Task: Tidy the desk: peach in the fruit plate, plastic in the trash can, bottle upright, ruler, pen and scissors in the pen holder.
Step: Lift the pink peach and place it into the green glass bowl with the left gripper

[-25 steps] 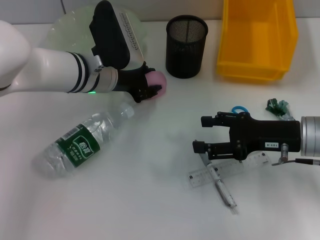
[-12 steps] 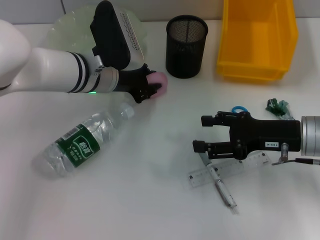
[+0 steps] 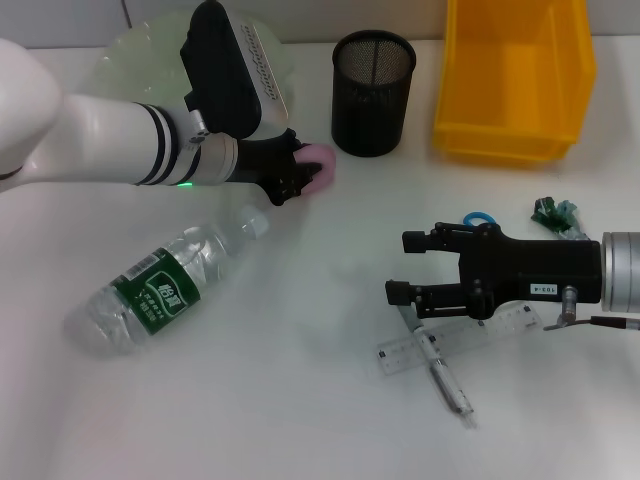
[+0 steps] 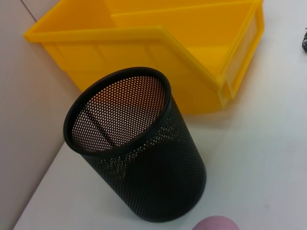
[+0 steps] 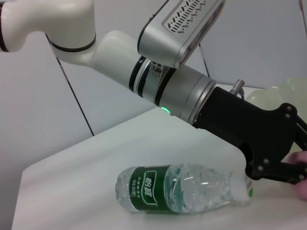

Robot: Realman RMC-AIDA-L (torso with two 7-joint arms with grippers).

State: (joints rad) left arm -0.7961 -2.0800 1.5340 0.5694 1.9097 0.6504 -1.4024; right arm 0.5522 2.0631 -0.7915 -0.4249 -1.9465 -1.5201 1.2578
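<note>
Upper left of the head view, our left claw (image 3: 300,172) grips the peach (image 3: 318,165). Lower right, our right claw (image 3: 398,268) hovers released over the ruler (image 3: 400,352).

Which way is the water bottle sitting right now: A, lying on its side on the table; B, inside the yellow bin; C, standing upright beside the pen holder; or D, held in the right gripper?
A: the water bottle lies on its side on the white table, in front of the left gripper, which is closed on the peach.
</note>
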